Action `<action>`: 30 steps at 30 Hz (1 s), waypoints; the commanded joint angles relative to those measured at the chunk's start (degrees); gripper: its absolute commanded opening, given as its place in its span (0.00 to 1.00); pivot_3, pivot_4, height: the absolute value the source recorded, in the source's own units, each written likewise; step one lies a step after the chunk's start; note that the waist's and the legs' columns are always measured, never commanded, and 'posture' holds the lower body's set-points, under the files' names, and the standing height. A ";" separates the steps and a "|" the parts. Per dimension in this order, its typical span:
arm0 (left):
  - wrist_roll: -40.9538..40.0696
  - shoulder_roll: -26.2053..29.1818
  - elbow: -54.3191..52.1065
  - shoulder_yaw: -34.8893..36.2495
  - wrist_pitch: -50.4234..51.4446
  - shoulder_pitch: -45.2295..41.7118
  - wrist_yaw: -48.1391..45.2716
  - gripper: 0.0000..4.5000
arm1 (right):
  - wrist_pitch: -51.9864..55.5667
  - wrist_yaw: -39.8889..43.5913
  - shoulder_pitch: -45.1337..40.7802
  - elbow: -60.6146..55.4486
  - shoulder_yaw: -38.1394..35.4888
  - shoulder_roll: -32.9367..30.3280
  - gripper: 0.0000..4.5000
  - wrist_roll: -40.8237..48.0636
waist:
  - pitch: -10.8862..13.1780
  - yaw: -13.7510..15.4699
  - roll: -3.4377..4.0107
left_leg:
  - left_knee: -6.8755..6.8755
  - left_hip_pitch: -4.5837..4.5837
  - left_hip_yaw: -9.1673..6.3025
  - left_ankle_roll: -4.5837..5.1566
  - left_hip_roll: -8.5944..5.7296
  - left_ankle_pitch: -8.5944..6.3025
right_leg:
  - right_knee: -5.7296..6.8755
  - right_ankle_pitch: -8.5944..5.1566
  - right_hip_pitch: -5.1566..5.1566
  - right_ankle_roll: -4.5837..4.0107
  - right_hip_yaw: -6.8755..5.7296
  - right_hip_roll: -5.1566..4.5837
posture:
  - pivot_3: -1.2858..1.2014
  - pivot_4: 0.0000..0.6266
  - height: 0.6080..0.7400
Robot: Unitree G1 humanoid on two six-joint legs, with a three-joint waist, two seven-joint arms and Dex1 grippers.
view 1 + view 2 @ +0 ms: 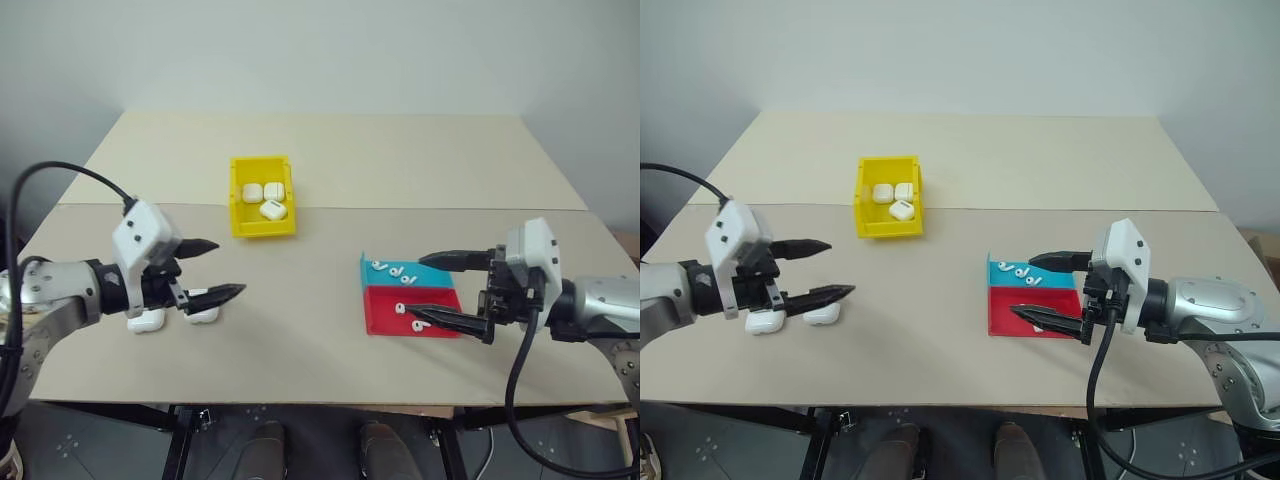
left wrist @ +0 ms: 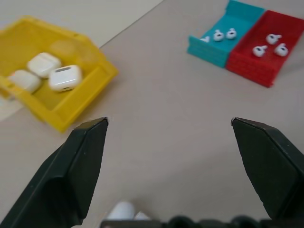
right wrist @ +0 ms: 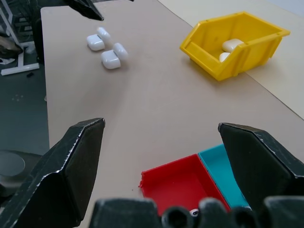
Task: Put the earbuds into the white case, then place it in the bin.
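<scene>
The left eye view shows the left gripper (image 1: 212, 269) hovering over the near left part of the table (image 1: 400, 160), its fingers spread wide and holding nothing. Two open white cases (image 3: 107, 50) lie on the table just under and beside it, apparently untouched, though the arm hides part of them. The right gripper (image 1: 440, 290) hangs over the blue-and-red tray (image 1: 385, 315), its two fingers also wide apart and empty, one above the blue half and one above the red half. The earbuds (image 2: 270, 43) lie loose in both halves of that tray. The bin (image 1: 262, 225) sits farther back between the two arms, well apart from both, with three closed white cases inside.
</scene>
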 commanded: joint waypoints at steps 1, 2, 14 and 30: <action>-0.73 5.06 -2.41 0.85 11.06 -3.48 6.10 1.00 | 0.62 -0.20 -1.38 -0.55 -1.09 -0.05 0.99 1.72 | 0.03 0.00 -0.06 | 0.01 0.00 0.00 0.00 0.00 0.00 | 0.02 0.00 0.00 0.00 -0.01 0.00 | 0.52 0.24 1.00; -2.34 5.74 -1.93 -0.17 18.27 -6.22 8.43 1.00 | 0.58 -0.16 -0.94 -0.81 -1.17 -0.07 0.99 1.68 | 0.03 -0.01 -0.07 | 0.00 -0.01 0.00 0.00 0.00 0.00 | -0.01 0.00 0.00 0.00 -0.01 0.01 | 0.52 0.24 1.00; -19.05 14.09 11.80 -7.78 40.90 -13.00 31.22 1.00 | 1.90 -0.80 0.90 -2.34 -1.32 -0.34 0.99 1.65 | 0.06 -0.92 -0.13 | -0.09 -0.14 -0.26 0.00 -0.01 0.00 | 0.28 -0.04 -0.42 0.02 0.18 -0.01 | 0.52 0.24 1.00; -67.76 13.02 32.39 -20.74 25.69 -13.86 88.18 1.00 | 3.15 -1.17 0.36 -3.57 -1.50 -1.06 0.99 2.95 | 0.07 0.08 -0.24 | -0.09 -0.15 -0.36 -0.03 -0.02 -0.01 | 0.32 -0.02 -0.44 -0.04 0.11 -0.32 | 0.52 0.24 1.00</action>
